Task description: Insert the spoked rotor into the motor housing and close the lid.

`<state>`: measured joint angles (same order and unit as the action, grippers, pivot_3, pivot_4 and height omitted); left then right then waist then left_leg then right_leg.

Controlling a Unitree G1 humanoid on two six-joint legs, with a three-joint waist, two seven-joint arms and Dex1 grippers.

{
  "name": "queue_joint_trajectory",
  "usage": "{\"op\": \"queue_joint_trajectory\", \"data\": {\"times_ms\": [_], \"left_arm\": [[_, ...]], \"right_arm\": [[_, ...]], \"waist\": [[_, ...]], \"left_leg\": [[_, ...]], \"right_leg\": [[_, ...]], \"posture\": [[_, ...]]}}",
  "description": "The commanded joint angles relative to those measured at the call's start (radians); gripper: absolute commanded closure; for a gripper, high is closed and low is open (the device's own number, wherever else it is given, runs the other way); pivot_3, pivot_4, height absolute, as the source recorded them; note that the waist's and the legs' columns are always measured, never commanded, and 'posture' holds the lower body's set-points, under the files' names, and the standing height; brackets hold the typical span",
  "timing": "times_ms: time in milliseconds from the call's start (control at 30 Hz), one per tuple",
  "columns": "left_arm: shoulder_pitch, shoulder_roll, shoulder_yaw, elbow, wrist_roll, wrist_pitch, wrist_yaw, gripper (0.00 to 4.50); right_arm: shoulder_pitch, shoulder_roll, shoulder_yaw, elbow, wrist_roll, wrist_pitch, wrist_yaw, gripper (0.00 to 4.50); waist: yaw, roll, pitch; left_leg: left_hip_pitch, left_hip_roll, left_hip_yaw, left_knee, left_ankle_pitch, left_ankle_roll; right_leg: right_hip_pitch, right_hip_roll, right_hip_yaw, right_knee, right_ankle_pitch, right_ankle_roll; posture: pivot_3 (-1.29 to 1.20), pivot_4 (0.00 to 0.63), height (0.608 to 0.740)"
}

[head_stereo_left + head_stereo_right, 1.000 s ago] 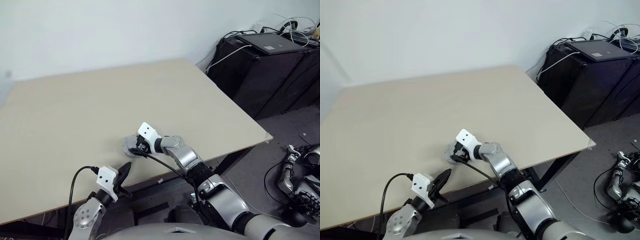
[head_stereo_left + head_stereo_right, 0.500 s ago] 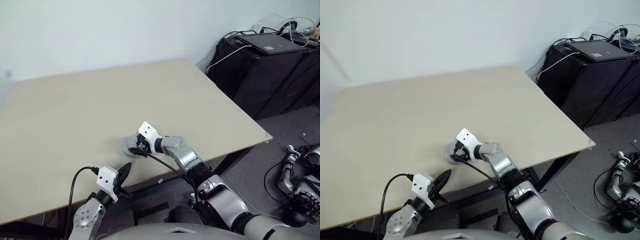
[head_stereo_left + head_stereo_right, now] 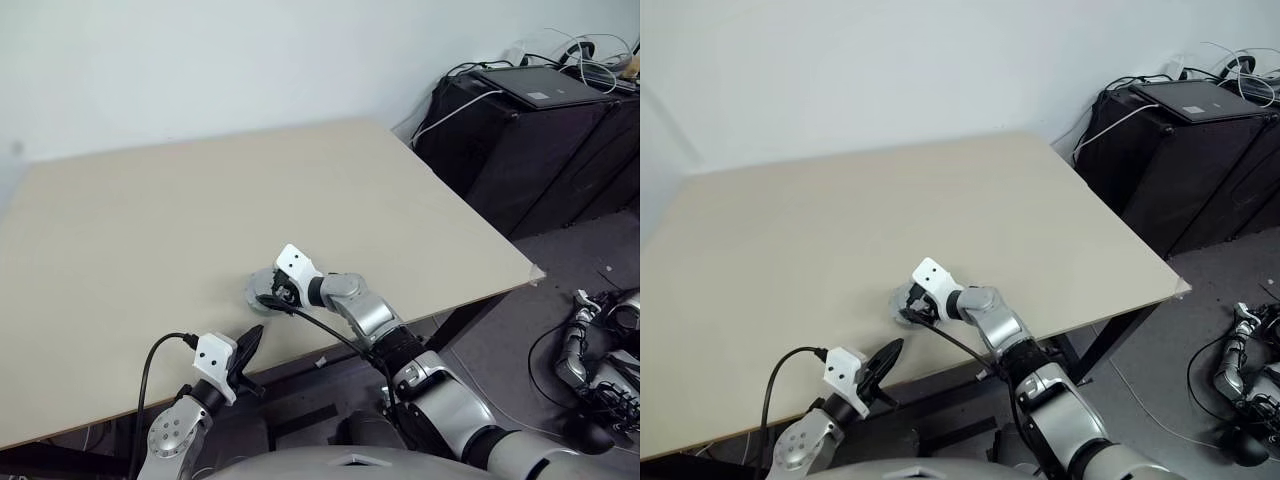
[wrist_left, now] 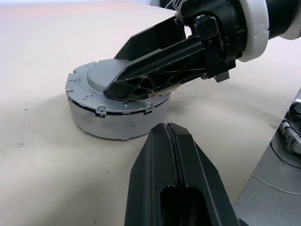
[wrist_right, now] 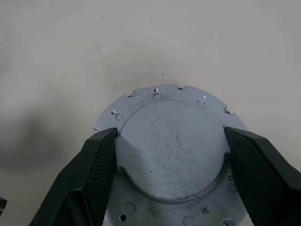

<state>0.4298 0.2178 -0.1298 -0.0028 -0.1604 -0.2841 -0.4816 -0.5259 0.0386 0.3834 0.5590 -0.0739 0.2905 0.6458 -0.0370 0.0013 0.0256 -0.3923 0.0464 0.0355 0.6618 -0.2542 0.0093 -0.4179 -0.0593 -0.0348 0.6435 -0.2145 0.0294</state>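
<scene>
The lid [image 5: 170,160], a round grey metal disc with its smooth raised centre facing up, lies flat on a low grey drum [image 4: 110,123] near the table's front edge. My right gripper [image 5: 170,134] reaches down over it, and its two black fingers [image 5: 101,165] press against opposite sides of the raised centre. My left gripper [image 4: 168,129] is shut and empty. It hovers just off the table's front edge, pointing at the drum from a short way off. The drum is the motor housing, and the spoked rotor is hidden under the lid.
The beige table [image 3: 200,200] stretches far back and to the left. Its front edge [image 3: 120,415] runs close by my left gripper [image 3: 250,345]. A black cabinet [image 3: 540,130] with a laptop and cables stands beyond the right corner, and robot parts [image 3: 600,350] lie on the floor.
</scene>
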Motion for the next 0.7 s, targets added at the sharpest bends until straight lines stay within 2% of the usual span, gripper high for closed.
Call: {"op": "queue_joint_trajectory", "data": {"times_ms": [33, 467, 700], "left_arm": [[-0.005, -0.006, -0.005, -0.03, -0.005, -0.004, -0.002, 4.5], [-0.005, -0.008, -0.007, -0.032, -0.003, -0.005, -0.002, 4.5], [-0.006, -0.009, -0.007, -0.034, -0.003, 0.0, 0.0, 4.5]], "right_arm": [[-0.02, 0.008, -0.011, 0.003, -0.004, -0.029, -0.023, 1.25], [-0.039, -0.009, 0.031, 0.024, -0.039, 0.042, 0.017, 1.25], [-0.048, -0.001, 0.016, 0.036, -0.037, 0.099, -0.019, 1.25]], "waist": [[0.0, 0.0, 0.0], [0.0, 0.0, 0.0], [0.0, 0.002, -0.002]], "left_leg": [[0.0, 0.0, 0.0, 0.0, 0.0, 0.0], [0.0, 0.0, 0.0, 0.0, 0.0, 0.0], [0.001, 0.0, 0.0, 0.0, 0.0, 0.0]], "right_leg": [[0.0, 0.0, 0.0, 0.0, 0.0, 0.0], [0.0, 0.0, 0.0, 0.0, 0.0, 0.0], [0.001, 0.0, 0.0, 0.0, 0.0, 0.0]], "posture": [[0.0, 0.0, 0.74], [0.0, 0.0, 0.74], [0.0, 0.0, 0.74]]}}
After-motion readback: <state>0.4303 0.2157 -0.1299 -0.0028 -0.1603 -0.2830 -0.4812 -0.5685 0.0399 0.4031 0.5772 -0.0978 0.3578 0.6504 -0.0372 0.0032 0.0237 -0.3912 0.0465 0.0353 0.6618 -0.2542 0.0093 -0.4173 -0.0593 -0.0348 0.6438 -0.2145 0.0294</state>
